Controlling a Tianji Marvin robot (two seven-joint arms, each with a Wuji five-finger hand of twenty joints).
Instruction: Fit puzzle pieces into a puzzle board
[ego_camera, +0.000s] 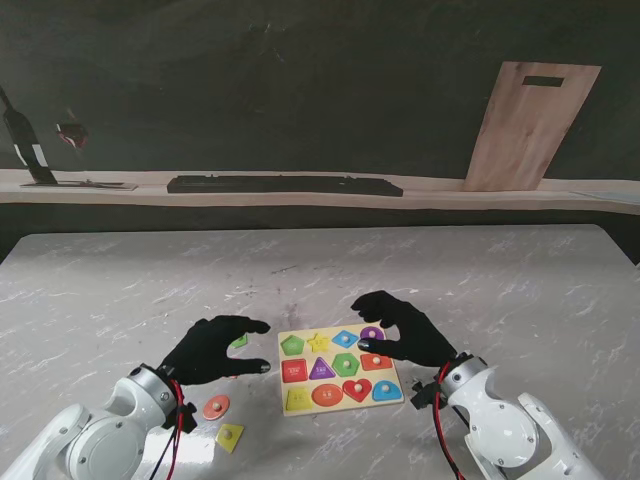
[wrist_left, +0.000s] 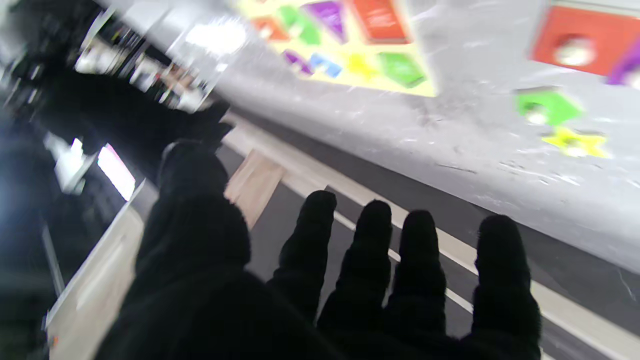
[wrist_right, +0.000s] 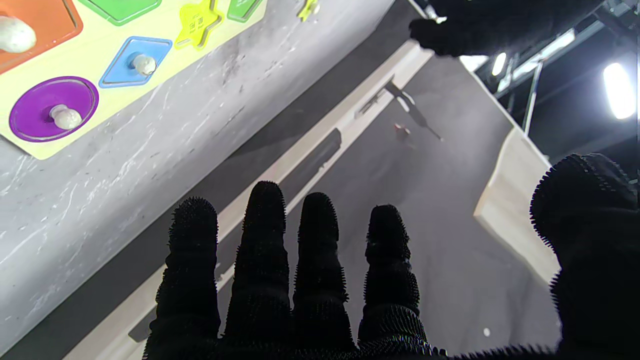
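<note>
Green piece (ego_camera: 239, 341) — half-hidden by left hand (ego_camera: 215, 349).

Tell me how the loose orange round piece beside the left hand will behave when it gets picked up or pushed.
The orange round piece lies flat on the marble table, so it would probably slide, not roll. It looks thin and rigid, likely light. A pale knob seems to sit at its centre, probably the easiest grip for the left hand; the flat edge would be awkward.

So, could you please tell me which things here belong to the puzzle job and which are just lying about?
Belongs to the job:
- puzzle board
- loose orange round piece
- loose yellow piece
- loose green piece
- left robot hand, right robot hand, both open

Just lying about:
- wooden cutting board leaning on the wall
- long black bar on the shelf
</note>
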